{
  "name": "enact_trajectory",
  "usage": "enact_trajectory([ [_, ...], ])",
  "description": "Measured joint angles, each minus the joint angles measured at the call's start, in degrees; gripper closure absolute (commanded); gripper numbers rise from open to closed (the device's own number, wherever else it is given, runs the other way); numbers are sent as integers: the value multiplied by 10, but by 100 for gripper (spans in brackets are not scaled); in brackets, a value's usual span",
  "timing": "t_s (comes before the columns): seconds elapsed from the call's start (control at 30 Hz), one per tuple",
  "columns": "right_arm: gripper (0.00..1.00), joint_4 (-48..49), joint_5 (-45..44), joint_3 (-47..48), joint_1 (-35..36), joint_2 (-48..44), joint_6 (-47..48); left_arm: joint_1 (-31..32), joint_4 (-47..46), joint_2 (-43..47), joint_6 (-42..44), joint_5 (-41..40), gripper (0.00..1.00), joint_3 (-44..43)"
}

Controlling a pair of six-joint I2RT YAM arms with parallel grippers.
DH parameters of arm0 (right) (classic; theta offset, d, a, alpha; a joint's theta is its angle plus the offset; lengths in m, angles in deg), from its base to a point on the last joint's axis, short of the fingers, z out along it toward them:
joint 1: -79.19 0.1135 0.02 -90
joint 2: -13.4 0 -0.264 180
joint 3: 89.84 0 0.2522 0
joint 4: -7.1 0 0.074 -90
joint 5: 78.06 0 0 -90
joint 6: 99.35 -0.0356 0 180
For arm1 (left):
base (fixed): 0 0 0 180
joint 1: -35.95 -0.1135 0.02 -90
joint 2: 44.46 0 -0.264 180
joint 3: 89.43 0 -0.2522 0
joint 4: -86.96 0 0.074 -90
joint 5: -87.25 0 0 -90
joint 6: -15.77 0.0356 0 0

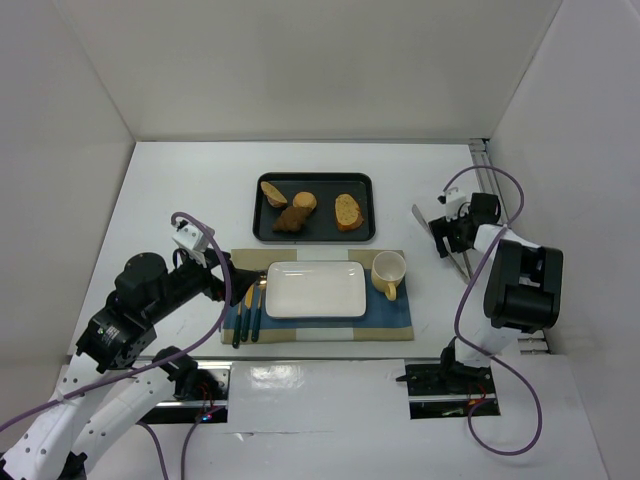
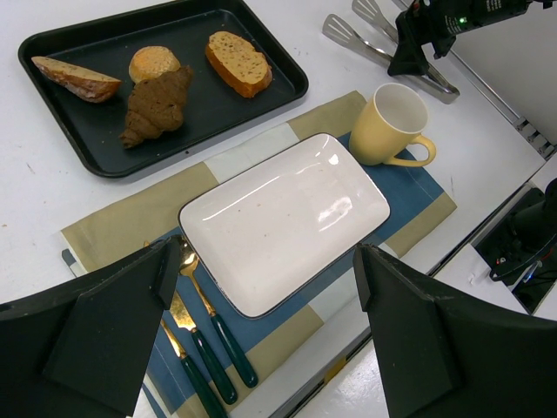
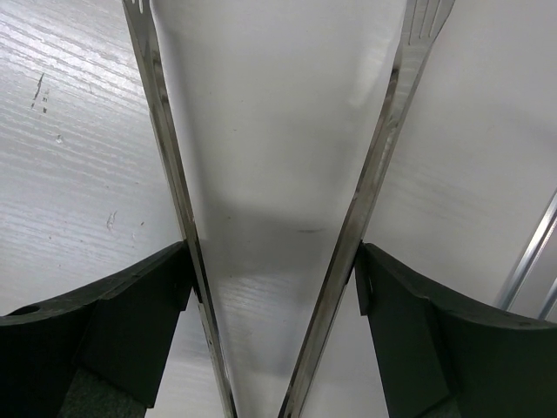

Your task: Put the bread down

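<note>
On the worktop [image 1: 180, 180], a black tray [image 1: 325, 190] of baked goods sits beyond two robot arms.
The bread [image 1: 348, 211] lies at the tray's right end. Left fingers [image 2: 113, 340] stand apart, empty; right fingers [image 3: 113, 331], set wide, straddle spread metal tongs [image 3: 170, 174].

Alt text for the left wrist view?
A white plate on a placemat lies ahead of the open left gripper. Behind it, a black tray holds the bread and other baked goods; a yellow mug stands right of the plate.
</note>
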Motion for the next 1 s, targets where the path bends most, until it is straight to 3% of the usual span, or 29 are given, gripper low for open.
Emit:
enact_trajectory([
  [0.53, 1, -29, 33, -3, -12, -8, 21, 0, 0, 0, 0, 0, 0, 0],
  [1.0, 5, -45, 66, -10, -30, -13, 31, 0, 0, 0, 0, 0, 0, 0],
])
